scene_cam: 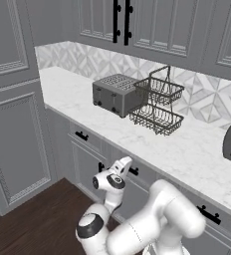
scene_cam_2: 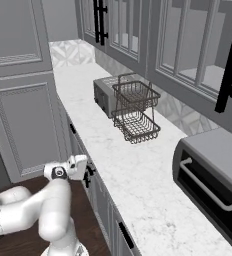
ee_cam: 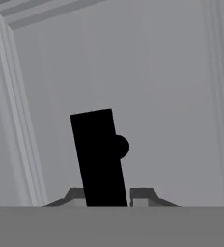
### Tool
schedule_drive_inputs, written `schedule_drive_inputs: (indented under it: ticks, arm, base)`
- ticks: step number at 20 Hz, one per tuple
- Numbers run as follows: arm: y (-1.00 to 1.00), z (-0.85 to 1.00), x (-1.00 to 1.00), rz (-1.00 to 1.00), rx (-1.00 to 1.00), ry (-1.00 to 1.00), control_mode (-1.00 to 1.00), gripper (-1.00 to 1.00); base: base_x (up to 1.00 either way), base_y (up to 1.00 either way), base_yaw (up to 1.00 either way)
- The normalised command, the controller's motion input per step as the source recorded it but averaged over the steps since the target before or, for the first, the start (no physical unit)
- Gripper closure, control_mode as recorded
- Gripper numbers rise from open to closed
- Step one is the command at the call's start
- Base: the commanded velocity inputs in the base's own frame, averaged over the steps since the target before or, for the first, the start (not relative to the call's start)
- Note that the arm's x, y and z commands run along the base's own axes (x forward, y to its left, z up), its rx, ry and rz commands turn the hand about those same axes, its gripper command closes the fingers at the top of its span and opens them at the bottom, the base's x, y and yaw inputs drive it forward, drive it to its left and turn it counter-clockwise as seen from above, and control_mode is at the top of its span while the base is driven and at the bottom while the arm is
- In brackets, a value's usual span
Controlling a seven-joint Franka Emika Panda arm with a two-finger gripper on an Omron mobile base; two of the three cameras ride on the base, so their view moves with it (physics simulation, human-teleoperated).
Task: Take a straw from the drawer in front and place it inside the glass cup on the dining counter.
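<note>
The drawer is shut, so I judge the straw is hidden inside. Its black handle stands at six o'clock in the hand view, between my gripper fingers, which have closed nearly onto it. If the grip is shallow, pulling could slip off the bar.

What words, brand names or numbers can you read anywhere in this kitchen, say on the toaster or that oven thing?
None: no readable text in any of the three views.
Toaster: plain grey sides, no brand or dial marks.
Oven on the worktop: bare front, no label.
Cabinet doors: only panel mouldings and black handles.
Drawer front with its black handle in the hand view: unmarked.
</note>
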Motion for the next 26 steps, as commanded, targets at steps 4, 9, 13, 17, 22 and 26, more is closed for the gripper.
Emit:
schedule_drive_inputs:
  ticks: [4, 9, 13, 17, 22, 26]
  arm:
    - [0.7, 0.0, -0.61, 0.0, -0.02, 0.0, -1.0, 1.0]
    - [0.87, 0.0, -0.68, 0.0, 0.0, 0.04, -1.0, 1.0]
    - [0.96, 0.0, -0.61, 0.0, 0.0, 0.11, -1.0, 1.0]
    - [1.0, 0.0, -0.61, 0.0, 0.0, 0.13, -1.0, 1.0]
    - [1.0, 0.0, -0.57, 0.0, 0.0, 0.15, -1.0, 1.0]
    - [1.0, 0.0, -0.62, 0.0, 0.0, 0.15, -1.0, 1.0]
  base:
    - [0.0, 0.0, 0.0]
    - [0.0, 0.0, 0.0]
    - [0.0, 0.0, 0.0]
    - [0.0, 0.0, 0.0]
    - [0.0, 0.0, 0.0]
    - [0.0, 0.0, 0.0]
